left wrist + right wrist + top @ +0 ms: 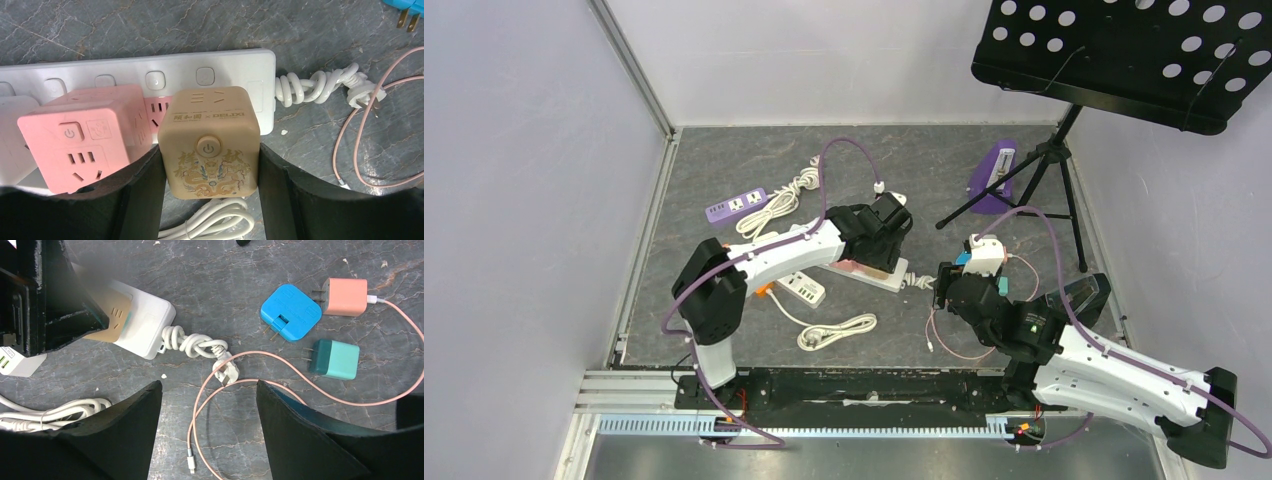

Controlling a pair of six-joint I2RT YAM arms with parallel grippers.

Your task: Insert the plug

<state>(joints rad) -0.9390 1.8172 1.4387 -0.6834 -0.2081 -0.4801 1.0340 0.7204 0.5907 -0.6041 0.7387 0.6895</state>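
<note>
1. gripping the beige cube plug (210, 125) on both flanks with the left gripper (210, 152), centre of the left wrist view; standing on the white power strip (150, 67), a small gap away from the pink cube (82, 135) to its left. cannot tell whether fully seated, with the pins hidden underneath.
2. holding nothing in the right gripper (208, 385); jaws wide, hanging above the pink cable (200, 410) at lower centre of the right wrist view.
3. could jam or bend the pins if pressed down off-square — most likely from bumping against the pink cube.
4. could shove the unheld strip sideways with any slanted push, dragging the knotted white cord (195, 345) along.
5. might snag the pink cable if lowering the right gripper here.
6. underneath, a dark grey stone-patterned mat (944, 170), flat and matte; strewn with a blue charger (290, 312), a teal charger (335, 359) and a salmon charger (345, 296) at upper right of the right wrist view, plus a purple strip (736, 205) at upper left of the top view.
7. all around, plain pale walls (524, 200) — and a black perforated music stand (1124, 50) at upper right.
</note>
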